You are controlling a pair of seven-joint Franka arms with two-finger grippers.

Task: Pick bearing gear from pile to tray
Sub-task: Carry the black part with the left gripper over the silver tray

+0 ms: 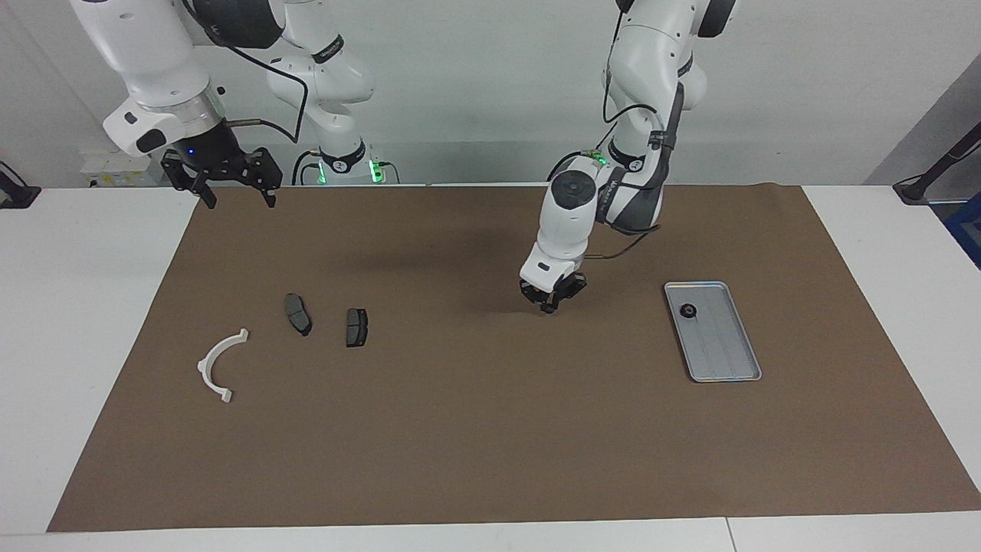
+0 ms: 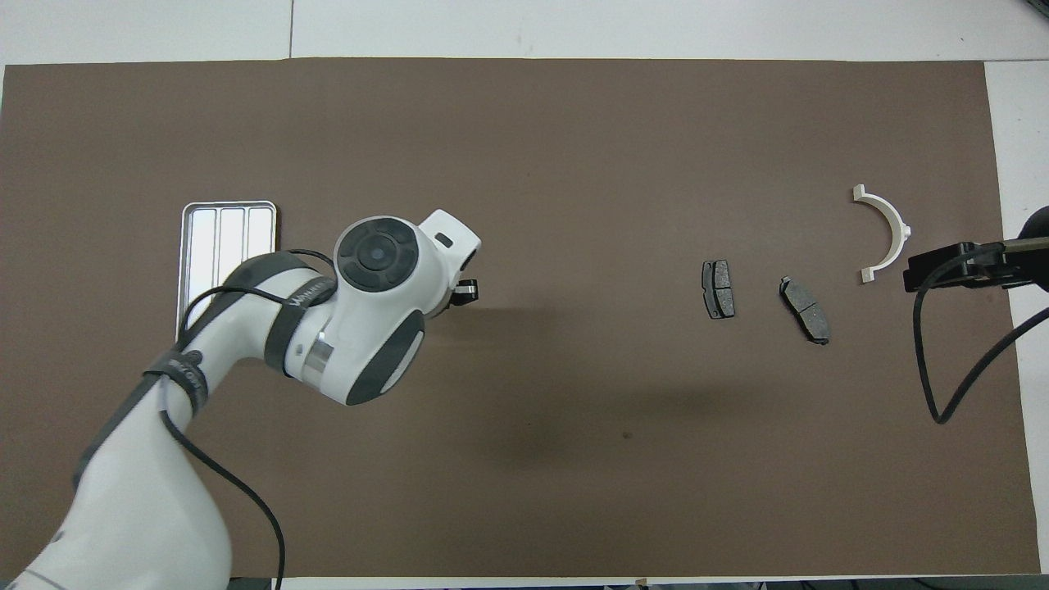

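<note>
facing: bearing gear [image 1: 688,310] in tray [image 1: 724,360] | overhead: left arm hides it

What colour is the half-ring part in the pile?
White. The half-ring shows best in the facing view, on the brown mat.

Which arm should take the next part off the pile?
Right, probably. The right gripper hangs at the pile's end of the table, near the brake pads and half-ring. The left gripper is low over the mat, beside the tray.
</note>
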